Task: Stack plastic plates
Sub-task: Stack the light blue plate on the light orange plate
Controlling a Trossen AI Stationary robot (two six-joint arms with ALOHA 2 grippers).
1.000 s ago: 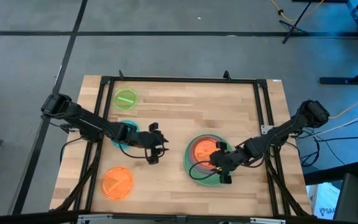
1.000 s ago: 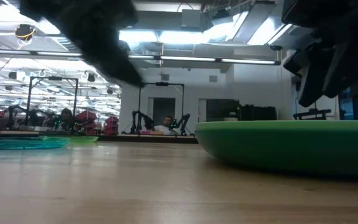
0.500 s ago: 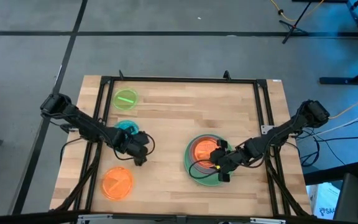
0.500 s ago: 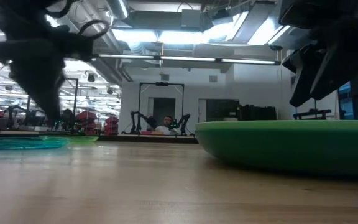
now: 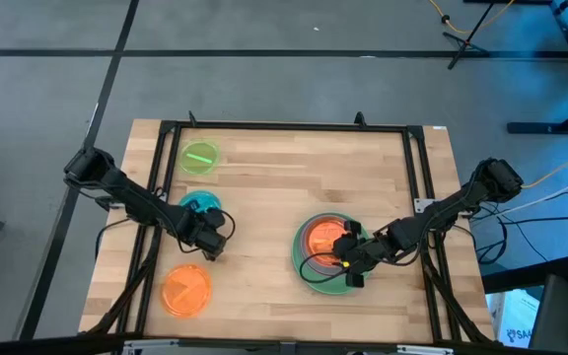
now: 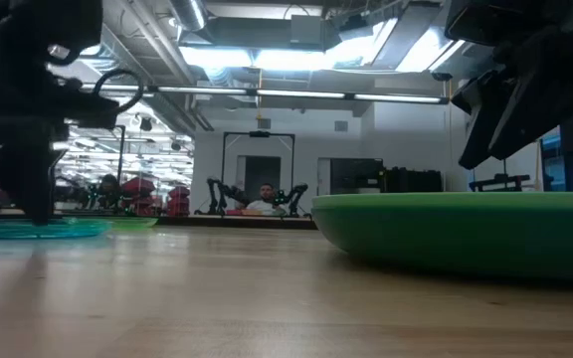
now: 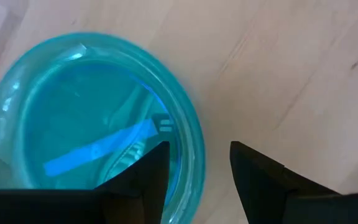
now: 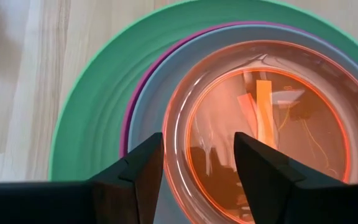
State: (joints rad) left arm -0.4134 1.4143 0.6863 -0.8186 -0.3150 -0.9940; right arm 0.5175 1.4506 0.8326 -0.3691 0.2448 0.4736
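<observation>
A stack sits right of the table's middle: a large green plate (image 5: pixel 307 274) at the bottom, then a magenta plate (image 8: pixel 127 118), a grey plate (image 8: pixel 146 102) and a translucent orange-pink plate (image 8: pixel 260 118) on top. My right gripper (image 5: pixel 349 262) is open above the stack's near-right part, its fingers on either side of the top plate's rim (image 8: pixel 178 163). A small teal plate (image 5: pixel 201 203) lies flat on the left. My left gripper (image 5: pixel 211 240) is open and low at its near-right rim (image 7: pixel 194 149), which shows between the fingers. A lime plate (image 5: pixel 200 156) and an orange plate (image 5: pixel 185 289) lie apart. My left gripper points down with one finger (image 7: pixel 143 177) over the teal plate's inside and the other (image 7: pixel 263 180) over bare wood outside it. I cannot tell whether either finger touches the plate.
A black frame (image 5: pixel 284 126) runs around the wooden table. Bare wood (image 5: pixel 284 177) lies between the teal plate and the stack. In the low view the green plate (image 6: pixel 466 234) fills the right foreground, and a person sits far behind the table.
My left gripper has moved from the table's middle toward the left edge and has come down at the teal plate's near-right rim. The plates have stayed where they were.
</observation>
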